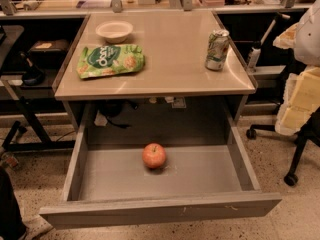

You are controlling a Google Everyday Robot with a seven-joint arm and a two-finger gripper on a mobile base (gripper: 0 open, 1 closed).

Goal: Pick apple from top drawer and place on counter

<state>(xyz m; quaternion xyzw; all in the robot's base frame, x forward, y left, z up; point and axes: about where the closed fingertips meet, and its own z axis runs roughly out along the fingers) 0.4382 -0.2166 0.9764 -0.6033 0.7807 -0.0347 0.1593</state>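
Note:
The apple (154, 155), small, round and red-orange, sits on the flat grey bottom of the top drawer (210, 171), near its middle. The drawer is pulled fully open below the counter (170, 59), a beige-tan tabletop. My gripper is partly in view at the right edge; nothing of it shows over the drawer or the counter.
On the counter stand a white bowl (114, 31) at the back left, a green snack bag (110, 60) at the left and a soda can (217, 49) at the right. A black chair stands to the right. A dark desk frame (25, 109) is at the left.

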